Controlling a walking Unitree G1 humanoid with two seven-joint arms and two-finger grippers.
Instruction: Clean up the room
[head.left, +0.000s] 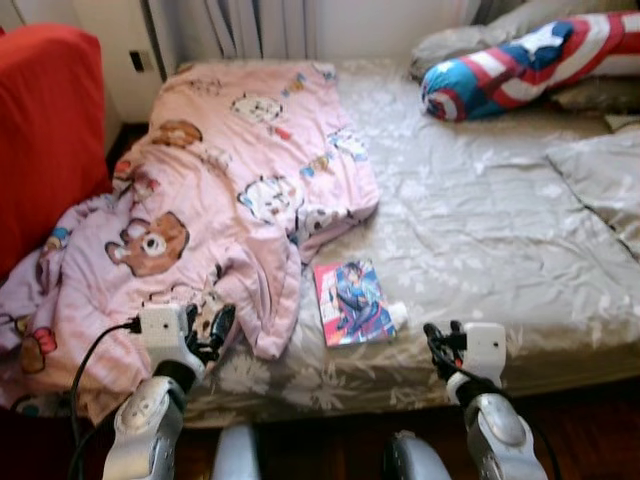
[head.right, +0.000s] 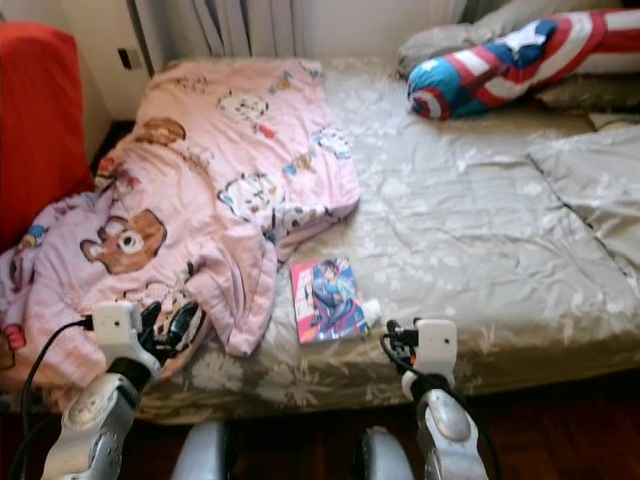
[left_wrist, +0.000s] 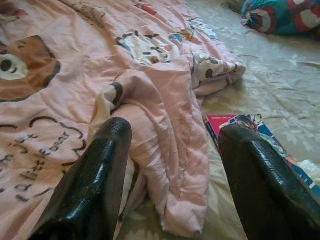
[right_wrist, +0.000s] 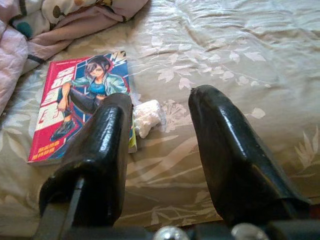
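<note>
Comic book (head.left: 353, 302) lies flat near bed (head.left: 500, 240) front edge, crumpled tissue (right_wrist: 146, 117) touching it at 3 o'clock. Right gripper (head.left: 440, 345), fingers apart, may snag the tissue instead. Left gripper (head.left: 205, 330), fingers apart, hovers over pink blanket (head.left: 230, 200).

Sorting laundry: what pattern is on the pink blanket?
Cartoon bears on the pink blanket, clearest in left eye view.

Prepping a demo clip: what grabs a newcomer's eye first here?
The rumpled pink cartoon-bear blanket heaped over the bed's left side, spilling off the front edge. Then the red-white-blue shield-print bolster pillow at the far right, and the bright comic book near the front edge, a crumpled white tissue beside it.
</note>
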